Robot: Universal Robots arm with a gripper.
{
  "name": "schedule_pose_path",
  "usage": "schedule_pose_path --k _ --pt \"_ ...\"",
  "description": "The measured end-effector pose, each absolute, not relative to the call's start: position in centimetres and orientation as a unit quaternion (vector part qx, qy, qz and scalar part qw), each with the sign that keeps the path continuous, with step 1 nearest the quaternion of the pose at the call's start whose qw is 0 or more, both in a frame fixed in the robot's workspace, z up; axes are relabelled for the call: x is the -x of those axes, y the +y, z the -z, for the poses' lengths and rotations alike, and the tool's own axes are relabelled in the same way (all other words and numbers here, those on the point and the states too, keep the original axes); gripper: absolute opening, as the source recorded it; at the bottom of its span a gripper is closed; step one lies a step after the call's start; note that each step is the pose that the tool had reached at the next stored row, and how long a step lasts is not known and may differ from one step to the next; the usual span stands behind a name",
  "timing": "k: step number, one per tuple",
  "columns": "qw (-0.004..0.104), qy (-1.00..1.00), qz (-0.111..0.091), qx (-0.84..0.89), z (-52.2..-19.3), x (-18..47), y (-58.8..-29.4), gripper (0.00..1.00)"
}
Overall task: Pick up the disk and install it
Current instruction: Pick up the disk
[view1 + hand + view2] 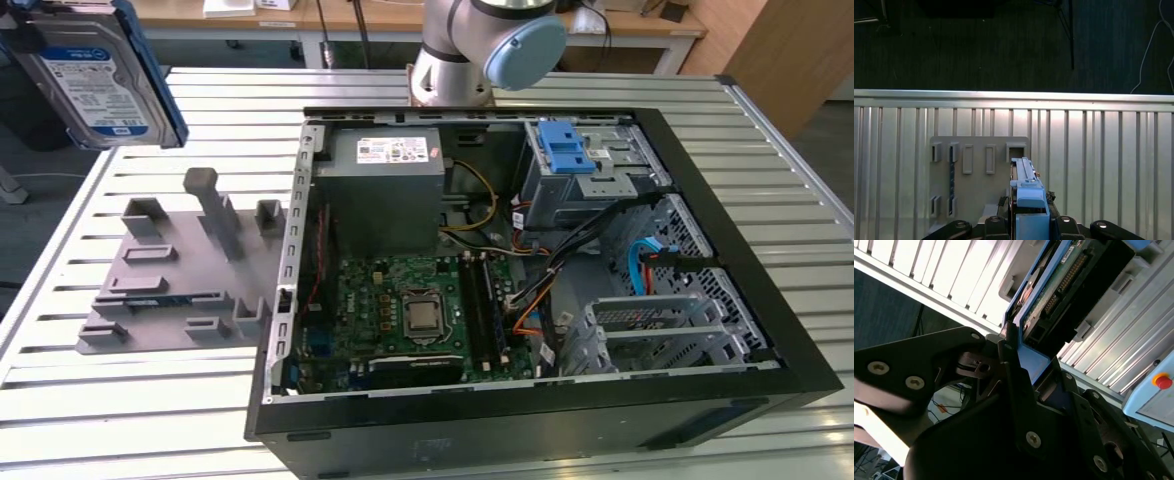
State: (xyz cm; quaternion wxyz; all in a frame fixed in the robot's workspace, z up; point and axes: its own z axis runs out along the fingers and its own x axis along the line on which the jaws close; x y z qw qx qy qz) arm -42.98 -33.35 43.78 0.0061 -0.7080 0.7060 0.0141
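The disk [100, 80], silver with a white-and-blue label and a blue carrier frame, hangs high above the table at the exterior view's left. It is well clear of the grey holder [187, 270]. In the second wrist view my gripper [1021, 347] is shut on the blue frame of the disk [1064, 280], whose connector side faces the camera. In the first wrist view the disk [1026, 192] stands edge-on between the black fingers [1064, 222], above the grey holder [979, 175].
An open computer case [694, 395] lies on the slatted metal table [134, 400], with a drive cage and blue latch [567, 150] at its far right corner. The arm's base [467, 50] stands behind the case. A pendant with a red button [1162, 381] lies beside the table.
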Motion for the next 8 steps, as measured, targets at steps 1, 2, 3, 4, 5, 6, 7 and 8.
schedule_pose_path --k 1,2,3,4,5,6,7,8 --pt "0.006 0.706 -0.014 0.708 -43.85 42.98 -33.35 0.36" --pt "0.006 0.706 -0.014 0.708 -43.91 42.98 -33.35 0.36" --pt "0.006 0.706 -0.014 0.708 -43.97 42.98 -33.35 0.36" --pt "0.006 0.706 -0.014 0.708 -44.02 42.98 -33.35 0.36" --pt "0.006 0.706 -0.014 0.708 -44.08 42.98 -33.35 0.36" --pt "0.006 0.706 -0.014 0.708 -44.14 42.98 -33.35 0.36" --pt "0.006 0.706 -0.014 0.708 -44.21 42.98 -33.35 0.36" --pt "0.006 0.706 -0.014 0.708 -44.28 42.98 -33.35 0.36"
